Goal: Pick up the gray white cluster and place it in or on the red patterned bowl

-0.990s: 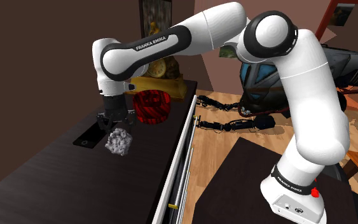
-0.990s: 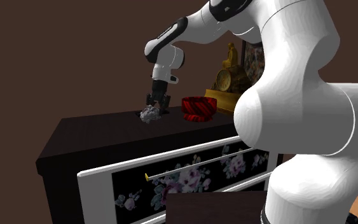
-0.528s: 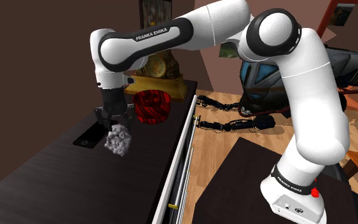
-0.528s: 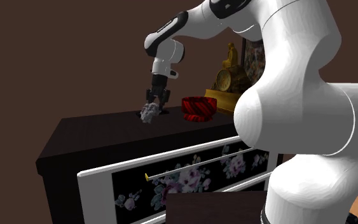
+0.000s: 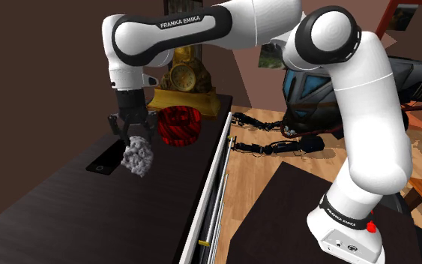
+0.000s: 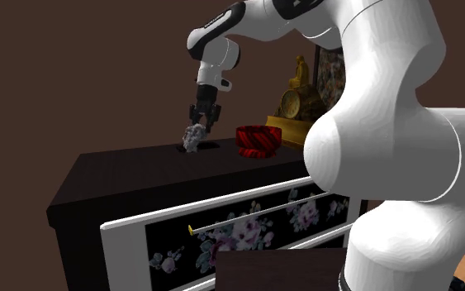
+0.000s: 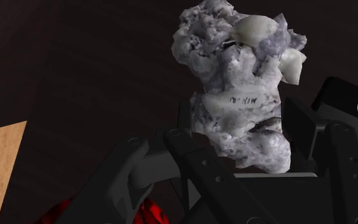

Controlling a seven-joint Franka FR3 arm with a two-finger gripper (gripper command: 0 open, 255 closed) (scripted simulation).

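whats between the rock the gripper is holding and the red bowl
Nothing: the shoulder view shows only bare dark dresser top between the rock, held by the gripper, and the red bowl.

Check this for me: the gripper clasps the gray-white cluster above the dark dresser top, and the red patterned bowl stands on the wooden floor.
One error: the red patterned bowl stands on the dark dresser top, beside the gold clock, not on the wooden floor, as the shoulder view shows. The gripper does clasp the gray-white cluster above that top.
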